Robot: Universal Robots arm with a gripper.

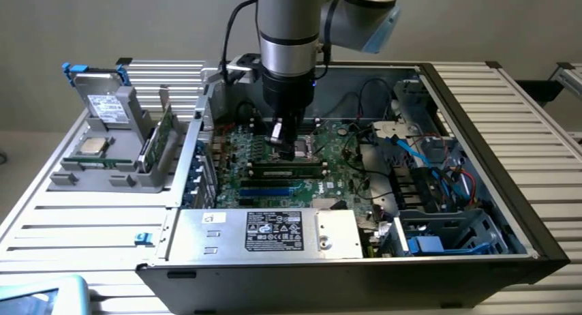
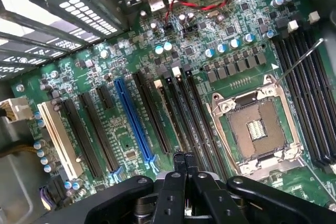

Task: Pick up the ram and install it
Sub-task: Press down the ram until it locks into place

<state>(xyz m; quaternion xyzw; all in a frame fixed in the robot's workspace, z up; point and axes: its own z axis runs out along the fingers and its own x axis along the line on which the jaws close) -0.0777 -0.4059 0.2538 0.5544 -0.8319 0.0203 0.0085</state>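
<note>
The ram (image 1: 289, 169), a long narrow green stick with dark chips, sits in the slots of the motherboard (image 1: 341, 151) just in front of the CPU socket (image 1: 300, 150). My gripper (image 1: 283, 144) hangs straight down over the board, a little behind and above the ram. In the wrist view its black fingers (image 2: 177, 174) are pressed together, and the gripper (image 2: 184, 162) is shut with nothing visible between the tips. They point at the row of black memory slots (image 2: 181, 111) beside the CPU socket (image 2: 257, 127). Whether the tips touch the ram cannot be told.
The open PC case (image 1: 473, 124) has a power supply (image 1: 272, 233) at the front and drive bays with cables (image 1: 427, 172) on the exterior view's right. A grey holder (image 1: 109, 172) on the left carries a drive (image 1: 109, 103), a chip (image 1: 91, 146) and a green expansion card (image 1: 157, 141). Blue and white slots (image 2: 134, 124) lie beside the memory slots.
</note>
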